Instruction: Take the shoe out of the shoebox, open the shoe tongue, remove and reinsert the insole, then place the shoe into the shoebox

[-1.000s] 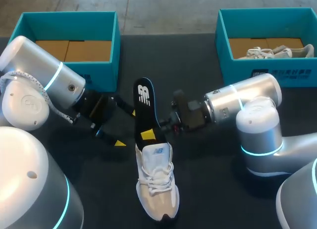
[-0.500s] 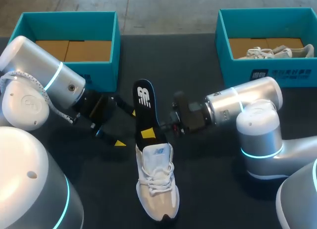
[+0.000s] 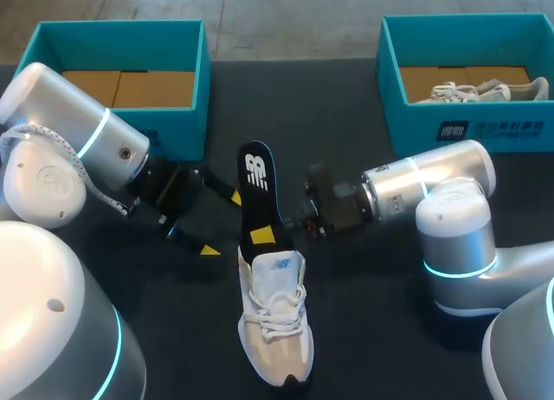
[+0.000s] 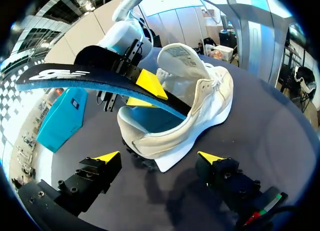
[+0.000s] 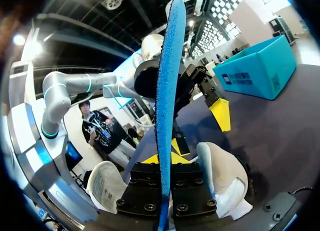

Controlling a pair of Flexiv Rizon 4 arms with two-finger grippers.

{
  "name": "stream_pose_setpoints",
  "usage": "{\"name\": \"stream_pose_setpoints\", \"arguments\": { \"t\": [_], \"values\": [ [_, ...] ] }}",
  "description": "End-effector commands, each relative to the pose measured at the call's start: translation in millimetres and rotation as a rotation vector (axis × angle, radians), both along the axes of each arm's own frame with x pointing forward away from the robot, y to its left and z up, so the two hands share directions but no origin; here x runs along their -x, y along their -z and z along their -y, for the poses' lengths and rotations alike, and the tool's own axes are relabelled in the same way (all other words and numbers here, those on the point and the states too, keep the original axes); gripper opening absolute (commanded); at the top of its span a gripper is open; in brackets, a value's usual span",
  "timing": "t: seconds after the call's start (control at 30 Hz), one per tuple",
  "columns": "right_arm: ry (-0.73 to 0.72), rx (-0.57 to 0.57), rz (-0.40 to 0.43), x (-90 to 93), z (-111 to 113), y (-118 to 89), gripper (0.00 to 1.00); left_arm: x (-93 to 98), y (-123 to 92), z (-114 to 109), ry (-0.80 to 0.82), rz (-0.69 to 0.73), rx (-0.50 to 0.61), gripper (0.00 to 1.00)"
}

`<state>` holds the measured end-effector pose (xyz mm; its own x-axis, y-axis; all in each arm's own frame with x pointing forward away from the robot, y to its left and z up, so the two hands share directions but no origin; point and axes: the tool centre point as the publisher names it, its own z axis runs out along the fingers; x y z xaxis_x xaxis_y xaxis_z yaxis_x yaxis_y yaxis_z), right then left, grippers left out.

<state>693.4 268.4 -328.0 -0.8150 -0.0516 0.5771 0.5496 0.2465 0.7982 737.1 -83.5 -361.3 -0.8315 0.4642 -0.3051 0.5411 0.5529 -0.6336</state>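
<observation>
Right, the white shoe (image 3: 273,318) stands on the dark worktop (image 3: 346,97) between the two arms, toe toward the near edge, outside both boxes. The black insole (image 3: 257,201) with its blue underside rises out of the heel opening, its lower end tucked into the shoe and the rest slanting up and away from it. The right gripper (image 3: 268,233) has it pinched: in the right wrist view the insole (image 5: 167,81) runs edge-on straight up between the two yellow tips, both fingers pressed against it just above the shoe's collar. The left gripper (image 3: 221,224) sits just beside the heel, fingers spread wide and holding nothing; from its own wrist view the shoe (image 4: 185,116) lies ahead of the parted tips, not touching either.

Now the boxes. The teal shoebox at far left (image 3: 121,32) shows only brown cardboard (image 3: 147,88) on its floor. The teal shoebox at far right (image 3: 485,127) has a second pale shoe (image 3: 485,92) lying on its side inside.
</observation>
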Motion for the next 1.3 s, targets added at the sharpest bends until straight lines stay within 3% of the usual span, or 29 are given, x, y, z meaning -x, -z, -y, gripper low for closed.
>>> {"name": "stream_pose_setpoints", "arguments": {
  "t": [0.03,1.3],
  "values": [
    [0.018,-0.003,0.0,6.1,2,3,0.0,0.5,0,0,0.0,0.001,-0.005,1.0],
    [-0.018,-0.003,-0.131,32.2,2,22,0.0,0.5,0,0,0.0,0.001,-0.005,1.0]
  ]
}}
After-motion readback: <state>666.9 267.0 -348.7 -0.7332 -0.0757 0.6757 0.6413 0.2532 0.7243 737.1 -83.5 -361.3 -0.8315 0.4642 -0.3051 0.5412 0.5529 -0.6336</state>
